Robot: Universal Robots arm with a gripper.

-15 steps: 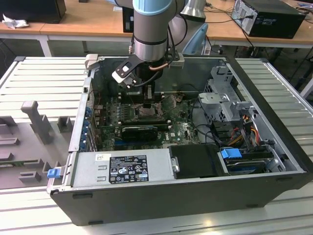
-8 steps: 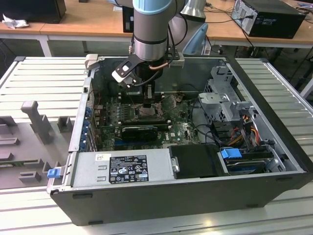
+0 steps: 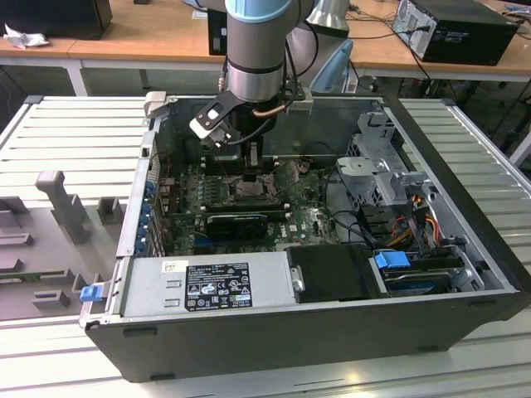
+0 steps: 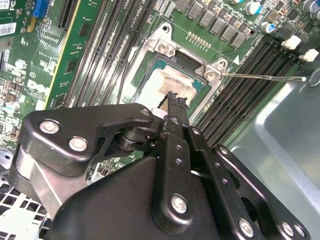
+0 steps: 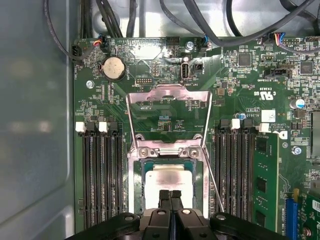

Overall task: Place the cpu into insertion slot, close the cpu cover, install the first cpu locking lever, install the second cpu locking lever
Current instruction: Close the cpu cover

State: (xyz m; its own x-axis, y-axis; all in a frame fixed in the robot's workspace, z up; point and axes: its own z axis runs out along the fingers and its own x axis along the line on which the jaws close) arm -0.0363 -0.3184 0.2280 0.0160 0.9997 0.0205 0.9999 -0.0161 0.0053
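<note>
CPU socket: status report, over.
Gripper shut, tips over chip. Chip lying in socket. Cover flipped open, lever unlatched.

Rear: wooden desks point(image 3: 149, 33), one carrying a black computer case point(image 3: 465, 29).
Foreground: pale ribbed metal worktable point(image 3: 75, 133), grey fixture blocks point(image 3: 50, 199) at the exterior view's left.

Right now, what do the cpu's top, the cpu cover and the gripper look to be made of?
The cpu: pale silver-grey metal top, matte, with a dull sheen and smudges. The cpu cover: thin stamped sheet metal, brighter silver, glinting along its edges. The gripper: black satin finish, likely anodised metal or hard plastic, with bright screw heads; its ends look serrated in the second wrist view.
</note>
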